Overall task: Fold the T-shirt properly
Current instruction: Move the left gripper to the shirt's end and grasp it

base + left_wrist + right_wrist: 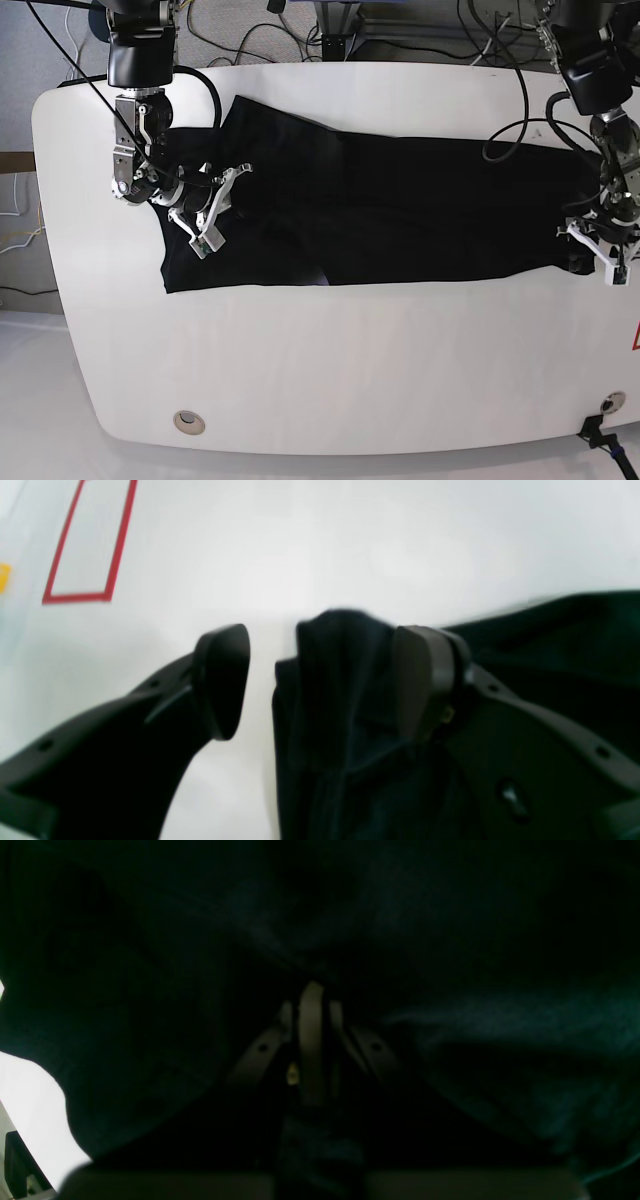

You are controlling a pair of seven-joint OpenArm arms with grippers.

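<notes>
The black T-shirt (400,210) lies spread lengthwise across the white table (350,370), plain black side up; no print shows. My left gripper (600,255) is at the shirt's right end. In the left wrist view it (322,680) is open, with a bunched fold of the shirt (345,705) between the jaws, lying against the right finger (425,680). My right gripper (205,205) is over the shirt's left part. In the right wrist view its fingers (312,1040) are pressed together, with dark cloth (450,965) all around them.
A red tape rectangle (90,597) is marked on the table beyond the left gripper, and a red mark (636,340) shows at the table's right edge. A round grommet (187,422) sits near the front left. Cables (300,30) hang behind the table.
</notes>
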